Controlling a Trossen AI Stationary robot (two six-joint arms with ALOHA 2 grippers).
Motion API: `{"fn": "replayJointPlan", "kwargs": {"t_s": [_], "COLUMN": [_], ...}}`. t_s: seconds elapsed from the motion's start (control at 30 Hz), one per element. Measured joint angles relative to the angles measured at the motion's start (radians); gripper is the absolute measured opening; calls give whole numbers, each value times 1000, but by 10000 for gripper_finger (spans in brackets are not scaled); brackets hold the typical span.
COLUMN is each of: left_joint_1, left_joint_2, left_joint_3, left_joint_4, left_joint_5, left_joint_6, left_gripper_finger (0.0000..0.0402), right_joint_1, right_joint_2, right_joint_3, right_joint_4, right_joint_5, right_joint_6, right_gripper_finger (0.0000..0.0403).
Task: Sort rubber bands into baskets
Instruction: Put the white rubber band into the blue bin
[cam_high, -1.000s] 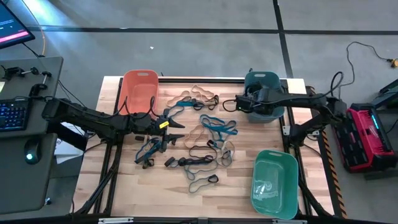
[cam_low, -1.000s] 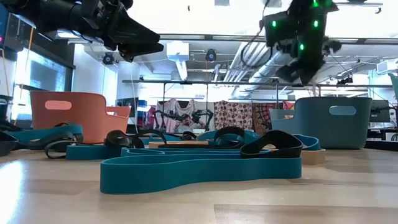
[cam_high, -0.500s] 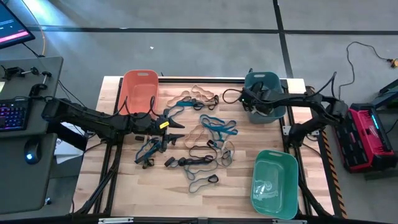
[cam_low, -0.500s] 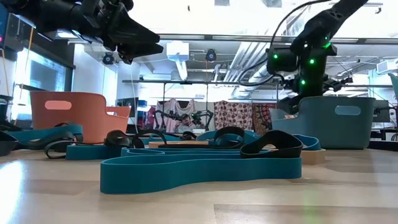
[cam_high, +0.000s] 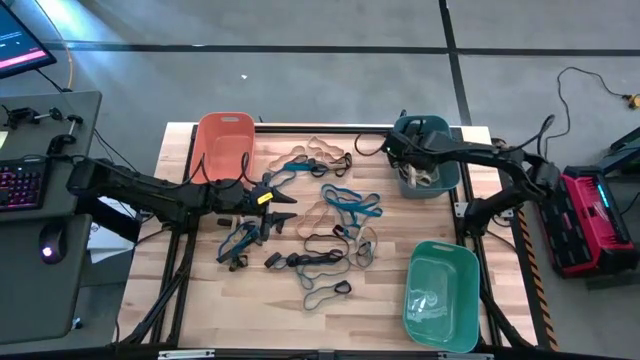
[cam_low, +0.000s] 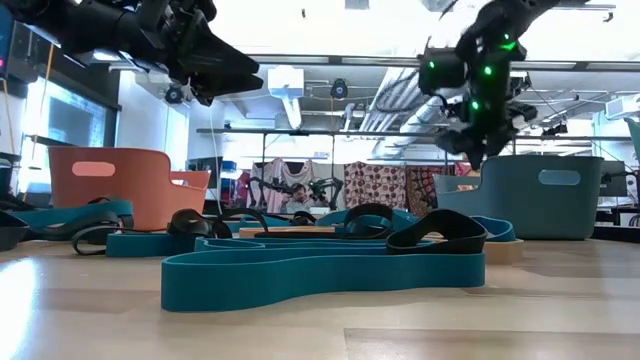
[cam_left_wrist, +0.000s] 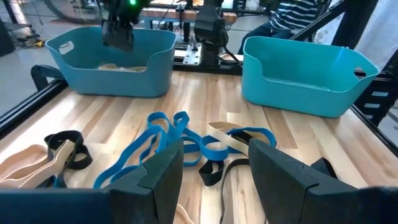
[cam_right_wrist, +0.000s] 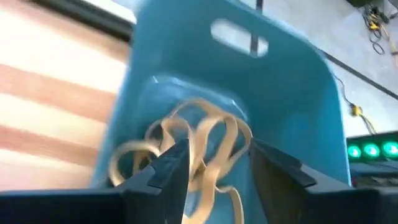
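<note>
High view: your wooden slat table (cam_high: 200, 300) carries three rounded plastic tubs, the dark teal-blue basket (cam_high: 440, 130) right under your right gripper (cam_high: 405, 160), the orange-salmon basket (cam_high: 222, 140) just behind your left gripper (cam_high: 283, 207), and the lighter green basket (cam_high: 440, 295) well off to the near side of the right arm. The right gripper's fingers stand parted over the teal tub, holding nothing; a tangle of tan rubber bands (cam_right_wrist: 199, 146) lies in the tub just below them. The left gripper hovers part open and empty, well above the pile. The loose heap of blue, tan and black rubber bands (cam_high: 335, 225) lies directly ahead of it. These are light, floppy, grippy loops that snag each other, so pinch one strand at a free outer bend, like the blue loop (cam_left_wrist: 161, 134) nearest your left fingers, and lift slowly to shed hangers-on.
</note>
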Motion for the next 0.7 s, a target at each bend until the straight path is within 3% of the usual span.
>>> {"fn": "replayJointPlan", "kwargs": {"t_s": [0.13, 0.27, 0.33, 0.7], "left_joint_1": [1, 1, 1, -1], "left_joint_2": [0, 0, 0, 0], "left_joint_3": [0, 0, 0, 0], "left_joint_4": [-11, -27, -41, -97], "left_joint_5": [0, 0, 1, 11], "left_joint_6": [15, 16, 17, 46], "left_gripper_finger": [175, 175, 175, 175], "right_joint_1": [24, 48, 69, 311], "right_joint_2": [-23, -64, -82, -111], "right_joint_3": [32, -2, -26, -38], "right_joint_4": [38, 98, 125, 318], "right_joint_5": [20, 21, 21, -17], "right_joint_6": [-41, -55, -63, -137], "right_gripper_finger": [121, 35, 10, 3]}}
